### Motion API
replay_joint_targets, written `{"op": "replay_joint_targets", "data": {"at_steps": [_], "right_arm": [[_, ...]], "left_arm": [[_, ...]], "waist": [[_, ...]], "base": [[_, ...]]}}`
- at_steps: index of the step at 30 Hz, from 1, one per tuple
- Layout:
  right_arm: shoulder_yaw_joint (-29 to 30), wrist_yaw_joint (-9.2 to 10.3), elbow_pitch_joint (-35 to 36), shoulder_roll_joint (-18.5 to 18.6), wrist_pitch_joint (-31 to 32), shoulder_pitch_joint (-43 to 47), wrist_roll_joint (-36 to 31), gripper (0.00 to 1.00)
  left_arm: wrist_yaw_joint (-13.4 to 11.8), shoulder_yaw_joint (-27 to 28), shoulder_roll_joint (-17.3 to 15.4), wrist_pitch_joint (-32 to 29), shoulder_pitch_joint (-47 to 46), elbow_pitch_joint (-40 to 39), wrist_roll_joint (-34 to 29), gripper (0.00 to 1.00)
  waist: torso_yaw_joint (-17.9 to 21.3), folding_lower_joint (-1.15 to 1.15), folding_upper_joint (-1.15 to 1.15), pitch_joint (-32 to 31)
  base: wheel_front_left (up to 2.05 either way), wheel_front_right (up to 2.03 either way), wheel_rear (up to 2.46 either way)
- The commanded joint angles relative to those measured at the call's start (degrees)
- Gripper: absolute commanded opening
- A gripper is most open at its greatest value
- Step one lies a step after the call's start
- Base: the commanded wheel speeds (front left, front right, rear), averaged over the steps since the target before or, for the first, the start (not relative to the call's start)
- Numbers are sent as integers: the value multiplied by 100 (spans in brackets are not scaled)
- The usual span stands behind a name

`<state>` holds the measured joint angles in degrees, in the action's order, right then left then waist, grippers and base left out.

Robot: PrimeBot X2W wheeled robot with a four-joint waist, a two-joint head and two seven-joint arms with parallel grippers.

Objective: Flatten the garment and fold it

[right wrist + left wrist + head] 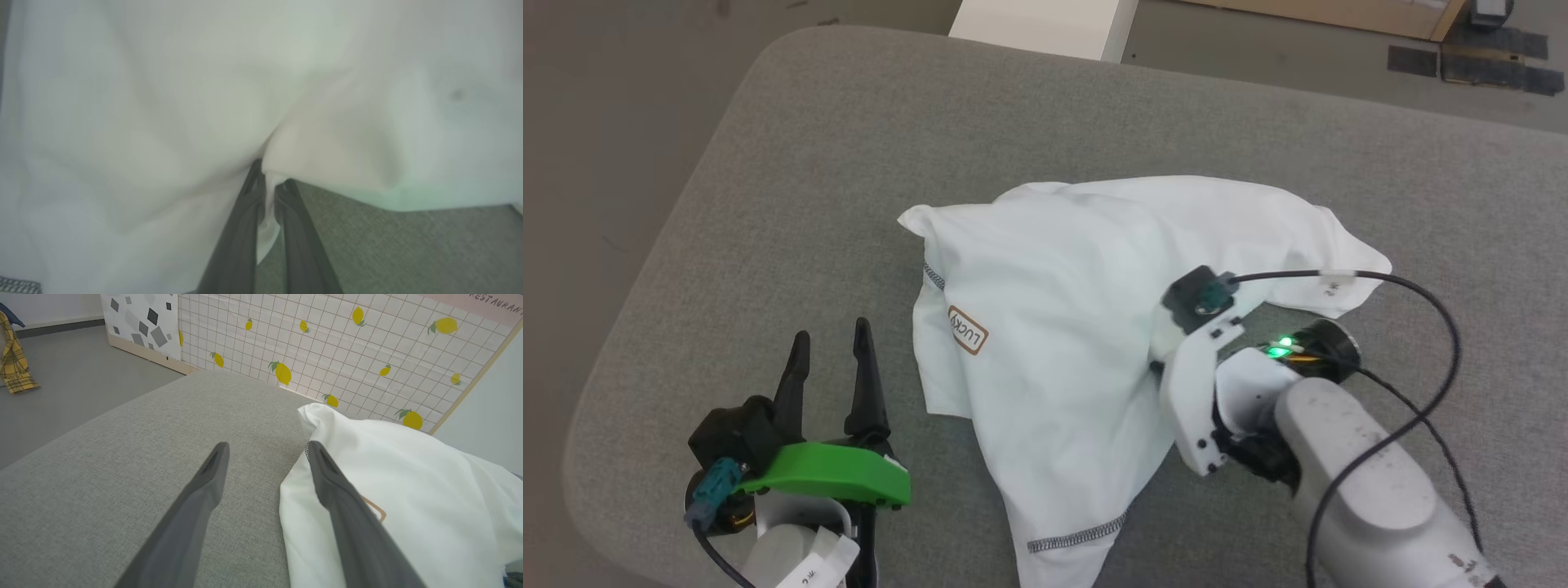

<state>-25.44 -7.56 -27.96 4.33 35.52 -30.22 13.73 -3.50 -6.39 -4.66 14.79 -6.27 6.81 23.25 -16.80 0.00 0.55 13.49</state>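
Observation:
The white shirt (1086, 327) lies crumpled in a heap at the middle of the grey padded table (792, 163), with its brown-bordered "LUCKY" patch (968, 329) facing up and a zigzag-stitched hem (1078, 537) near the front. My right gripper (1158, 365) is pushed into the shirt's right side. In the right wrist view it (269, 185) is shut on a pinched fold of the white cloth (163, 102). My left gripper (832, 339) hangs open above bare table, just left of the shirt. In the left wrist view its fingers (267, 451) hold nothing, and the shirt's edge (408, 486) lies beside the right finger.
A rigid white box (1045, 24) stands beyond the table's far edge. The right arm's black cable (1429, 302) loops over the shirt's right end. A lemon-patterned panel (327, 343) and a yellow plaid cloth (14, 355) stand off the table.

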Motion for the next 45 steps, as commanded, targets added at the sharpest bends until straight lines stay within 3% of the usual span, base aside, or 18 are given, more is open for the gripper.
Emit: {"op": "replay_joint_targets", "data": {"at_steps": [1,4,8,12,15,19,20,22,25,29,37,45], "right_arm": [[113,8,100,224,-125,127,128,0],[622,8,584,697,-224,161,318,0],[1314,8,1053,1406,132,70,295,0],[1745,8,1085,1960,530,-323,1,0],[2046,8,896,2138,539,-729,-351,0],[2198,8,542,1936,372,-1033,-701,0],[2281,8,369,1829,378,-1024,-728,15],[2336,8,121,1691,369,-938,-792,100],[2464,8,-35,1614,197,-829,-776,100],[3065,8,178,1439,-434,-607,-569,100],[4138,8,1646,804,-1859,730,-96,100],[4451,8,2542,97,-1888,2304,-41,100]], "left_arm": [[49,27,44,20,-71,15,-43,100],[100,68,43,20,-4,58,-91,100],[148,79,47,20,75,100,-121,100],[189,28,68,20,32,116,-113,100],[215,-18,84,20,-66,133,-107,100],[243,-65,101,20,-164,178,-111,100],[249,-78,105,20,-177,200,-112,100],[252,-95,111,20,-200,241,-114,100],[256,-97,117,20,-203,300,-108,100],[285,-122,111,20,-160,400,-117,100],[291,-149,96,-3,-11,503,-57,100],[283,-290,127,-256,84,502,193,100]], "waist": [[122,0,-54,-186],[268,0,-54,-359],[454,0,-54,-451],[543,0,-54,-337],[533,0,-54,-188],[477,0,-54,-41],[456,0,-54,-27],[422,0,-54,-33],[422,0,-54,-90],[473,0,-54,-324],[761,0,-54,-844],[1154,0,-54,-1086]], "base": [[0,0,0],[0,0,0],[0,0,0],[0,0,0],[0,0,0],[0,0,0],[0,0,0],[0,0,0],[0,0,0],[0,0,0],[0,0,0],[0,0,0]]}}
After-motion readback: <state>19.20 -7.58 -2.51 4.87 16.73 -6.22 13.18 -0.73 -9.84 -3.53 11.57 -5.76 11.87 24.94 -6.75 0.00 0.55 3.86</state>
